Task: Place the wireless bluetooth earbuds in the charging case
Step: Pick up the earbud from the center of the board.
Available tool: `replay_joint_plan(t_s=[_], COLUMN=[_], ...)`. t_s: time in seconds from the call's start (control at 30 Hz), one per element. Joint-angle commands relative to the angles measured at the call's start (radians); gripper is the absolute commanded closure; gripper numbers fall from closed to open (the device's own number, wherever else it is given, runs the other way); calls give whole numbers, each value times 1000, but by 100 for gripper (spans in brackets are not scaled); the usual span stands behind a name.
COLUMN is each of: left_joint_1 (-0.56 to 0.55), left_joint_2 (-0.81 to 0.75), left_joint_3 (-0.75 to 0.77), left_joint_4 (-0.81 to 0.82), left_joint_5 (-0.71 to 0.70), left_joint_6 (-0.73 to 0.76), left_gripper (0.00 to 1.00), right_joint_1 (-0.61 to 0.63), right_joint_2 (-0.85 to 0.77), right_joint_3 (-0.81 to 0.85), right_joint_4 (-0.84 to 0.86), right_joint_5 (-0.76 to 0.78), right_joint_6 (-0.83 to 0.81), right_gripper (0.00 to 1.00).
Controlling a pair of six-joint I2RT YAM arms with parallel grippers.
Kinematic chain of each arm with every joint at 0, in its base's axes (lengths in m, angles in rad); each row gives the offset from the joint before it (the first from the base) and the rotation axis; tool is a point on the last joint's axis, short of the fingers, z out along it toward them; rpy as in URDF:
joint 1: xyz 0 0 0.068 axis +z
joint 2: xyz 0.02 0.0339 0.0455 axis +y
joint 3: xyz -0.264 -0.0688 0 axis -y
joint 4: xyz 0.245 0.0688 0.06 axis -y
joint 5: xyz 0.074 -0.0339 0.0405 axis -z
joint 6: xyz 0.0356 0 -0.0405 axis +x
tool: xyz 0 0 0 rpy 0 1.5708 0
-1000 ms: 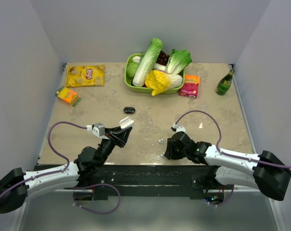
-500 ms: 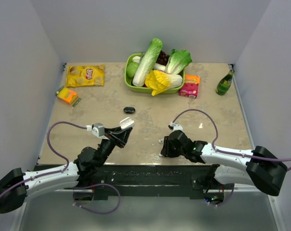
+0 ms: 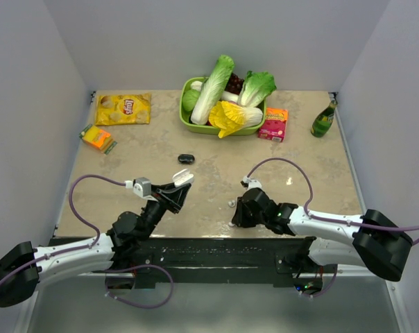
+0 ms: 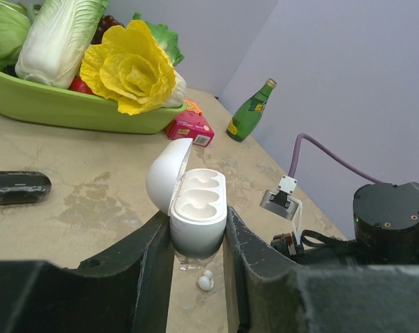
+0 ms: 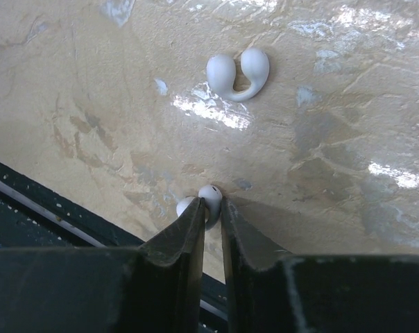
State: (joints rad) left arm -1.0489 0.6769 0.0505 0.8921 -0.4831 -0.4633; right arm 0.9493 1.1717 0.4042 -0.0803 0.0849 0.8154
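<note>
From above: left gripper (image 3: 180,184) raised off the table (image 3: 140,163), left of centre, jaws clamped on the open charging case (image 3: 184,177). Right gripper (image 3: 235,214) low at the tabletop near the front edge, its jaw state hidden under the wrist in this view. Loose earbud (image 3: 232,203) on the surface just beside that wrist. Farther back, a small black oval (image 3: 186,159) on its own. At the rear, a green tray (image 3: 184,118) heaped with cabbages, a red box (image 3: 273,125) just to its right, a green bottle (image 3: 324,119) toward the far right corner, a yellow chip bag (image 3: 123,109) at far left and an orange packet (image 3: 97,138) a little nearer. Through the left wrist camera: charging case (image 4: 198,208) upright, squeezed at its lower body between the two dark fingers (image 4: 150,257), lid tipped open to the left, two moulded wells open to view. Loose earbud (image 4: 207,279) on the table below the case. Black oval (image 4: 16,187) at the left edge, tray (image 4: 71,111) behind it, red box (image 4: 190,125) and bottle (image 4: 250,111) beyond, the right arm (image 4: 393,215) at the right edge. Through the right wrist camera: right gripper (image 5: 213,208) with fingers (image 5: 189,236) nearly together, pinching the pinched earbud (image 5: 208,196) at their tips, down against the tabletop close to the dark front edge. Loose earbud (image 5: 237,73) farther out, well apart from the fingertips, curled in a C on the glossy beige surface.
</note>
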Motion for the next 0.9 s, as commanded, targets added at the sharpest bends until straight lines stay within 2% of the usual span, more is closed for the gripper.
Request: replay_joint_plan(t_s=[0.0,0.27,0.47,0.73,0.83,0.87], left_joint_1=[-5,-5,-5,-2,9,15], left_joint_2=[-8,-17,-28,-62,-83,-85], left_joint_3=[-143,-147,-155,-149,-159,-166], left_joint_4=[27,19,24,-10,-4,4], left_joint_5=[1,-5,-8,86,170,240], left_joint_6=[-20,-23,-25,-17,-21,-24], left_gripper=[100,100,100,100,100,100], right_joint_1=[11,13,11,13,13,13], right_joint_2=[-1,-44,-121,-188,-210,-216], right_joint_3=[-18,-15,74,320,424,470], right_joint_4=[13,17,-99,-285,-332,-344], right_joint_5=[-46,-43,35,73,50,41], right_joint_6=[13,24,-54,-337,-442,-467], right_gripper=[86,100,100,100,100,100])
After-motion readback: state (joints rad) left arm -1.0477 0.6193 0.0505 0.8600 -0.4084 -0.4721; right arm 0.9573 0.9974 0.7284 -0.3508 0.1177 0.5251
